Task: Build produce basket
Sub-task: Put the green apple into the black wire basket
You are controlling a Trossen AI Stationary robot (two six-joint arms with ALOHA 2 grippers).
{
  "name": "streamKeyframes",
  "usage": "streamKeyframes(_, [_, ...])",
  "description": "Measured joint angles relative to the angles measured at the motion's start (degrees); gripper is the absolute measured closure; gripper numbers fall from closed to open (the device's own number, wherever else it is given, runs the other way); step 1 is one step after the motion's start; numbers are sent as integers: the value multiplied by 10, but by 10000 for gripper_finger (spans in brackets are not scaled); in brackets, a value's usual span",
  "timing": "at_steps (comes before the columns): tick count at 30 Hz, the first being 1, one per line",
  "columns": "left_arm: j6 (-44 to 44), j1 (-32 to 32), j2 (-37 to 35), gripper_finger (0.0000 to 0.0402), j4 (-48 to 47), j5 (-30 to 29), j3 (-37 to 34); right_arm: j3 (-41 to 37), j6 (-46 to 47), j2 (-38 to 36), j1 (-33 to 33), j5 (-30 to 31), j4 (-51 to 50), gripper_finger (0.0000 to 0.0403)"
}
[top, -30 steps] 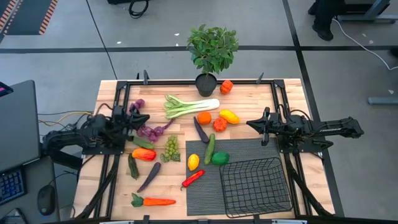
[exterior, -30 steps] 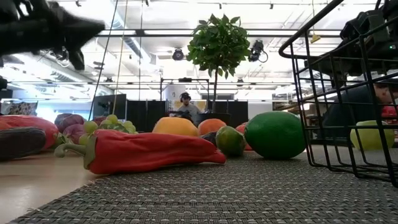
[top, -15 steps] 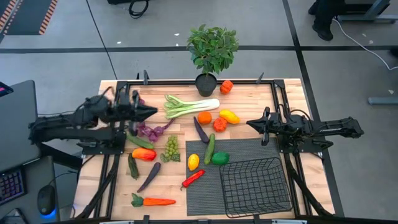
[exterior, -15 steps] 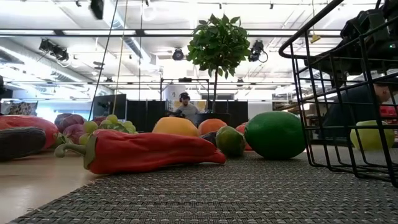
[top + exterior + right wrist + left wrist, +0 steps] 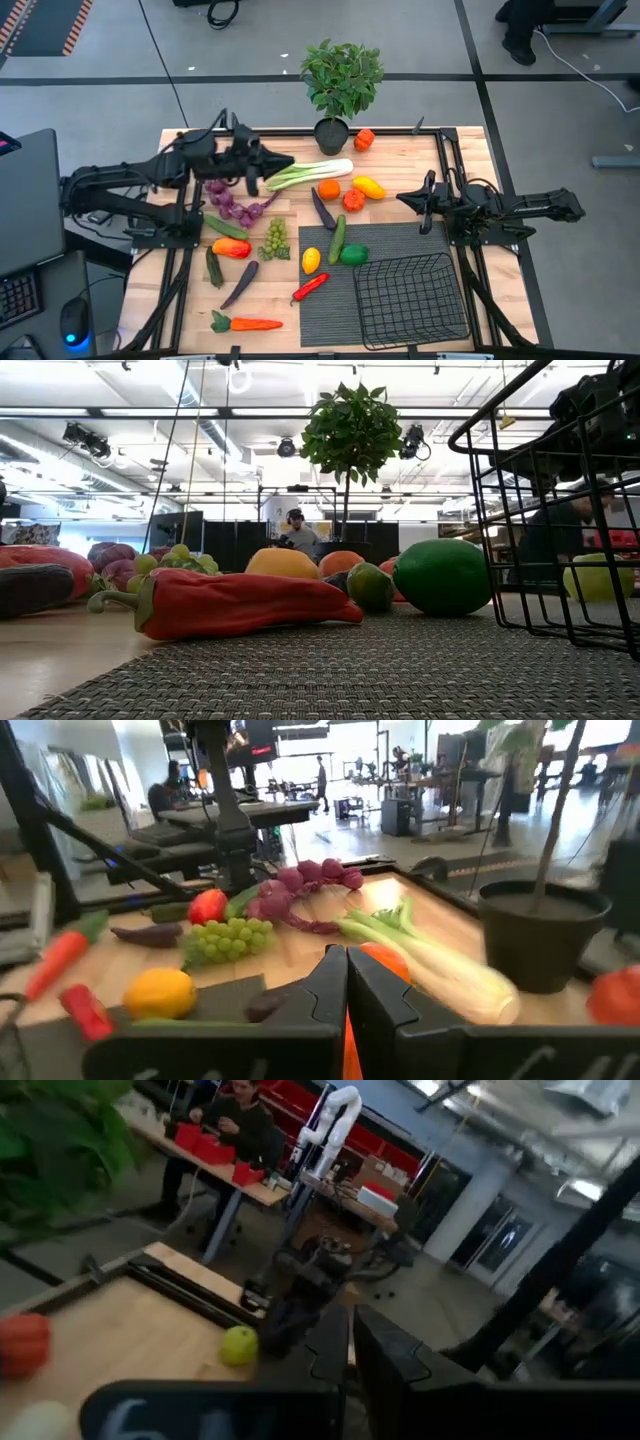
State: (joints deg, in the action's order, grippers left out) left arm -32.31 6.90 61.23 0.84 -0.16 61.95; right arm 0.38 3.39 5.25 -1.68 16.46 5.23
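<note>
left gripper (image 5: pixel 268 166) fingers together, empty, upper centre over leek (image 5: pixel 305 172); right gripper (image 5: pixel 415 203) together too; basket (image 5: pixel 412 298) empty. risk: shoving the leek without opening.

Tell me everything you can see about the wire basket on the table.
The basket is black wire mesh in an open grid, rectangular, with sides flaring outward to a thicker rim. It stands upright on the dark ribbed mat, near the table's front right corner, and nothing lies inside it. No produce touches it; the green lime lies just off its corner. In the low view its wire wall rises at the right edge. Neither hand is near it.
</note>
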Motion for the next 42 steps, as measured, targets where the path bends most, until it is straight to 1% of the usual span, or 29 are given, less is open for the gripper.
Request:
streamKeyframes(1, [-17,0,12,374,-1,0,11,0,-1,1,2,15,2,386])
streamKeyframes(3, [-48,0,31,371,0,0,29,1,44,0,7,43,14,386])
streamKeyframes(5, [-72,0,47,368,1,0,44,16,79,6,15,47,28,386])
streamKeyframes(6, [-81,0,54,368,1,0,50,29,79,10,18,32,25,386])
streamKeyframes(8, [-97,0,70,369,2,0,61,63,50,30,22,-18,-7,386])
streamKeyframes(10, [-100,0,84,372,14,0,66,115,26,59,25,-62,-81,386])
streamKeyframes(12, [-101,0,94,374,33,-1,67,180,41,100,30,-69,-172,386])
streamKeyframes(15, [-101,0,103,376,32,-1,67,269,105,174,40,-71,-306,386])
streamKeyframes(19, [-99,2,113,370,32,-1,67,368,230,263,57,-87,-409,386])
streamKeyframes(22, [-79,17,113,363,32,15,67,425,325,322,77,-90,-413,386])
streamKeyframes(25, [-64,34,102,348,5,54,66,472,372,378,105,-92,-398,386])
streamKeyframes(27, [-49,42,88,330,-30,73,68,501,382,415,127,-103,-399,386])
streamKeyframes(29, [-31,49,75,306,-81,88,68,522,389,448,150,-132,-399,386])
streamKeyframes(32, [-5,52,59,259,-157,95,67,541,414,483,170,-185,-389,386])
streamKeyframes(34, [14,53,51,224,-186,95,67,543,434,497,177,-215,-361,386])
streamKeyframes(37, [28,53,37,173,-238,95,67,544,461,517,178,-221,-312,386])
streamKeyframes(38, [35,52,37,156,-239,98,67,544,470,522,178,-226,-297,386])
streamKeyframes(42, [60,52,30,93,-282,124,67,544,488,538,177,-248,-251,386])
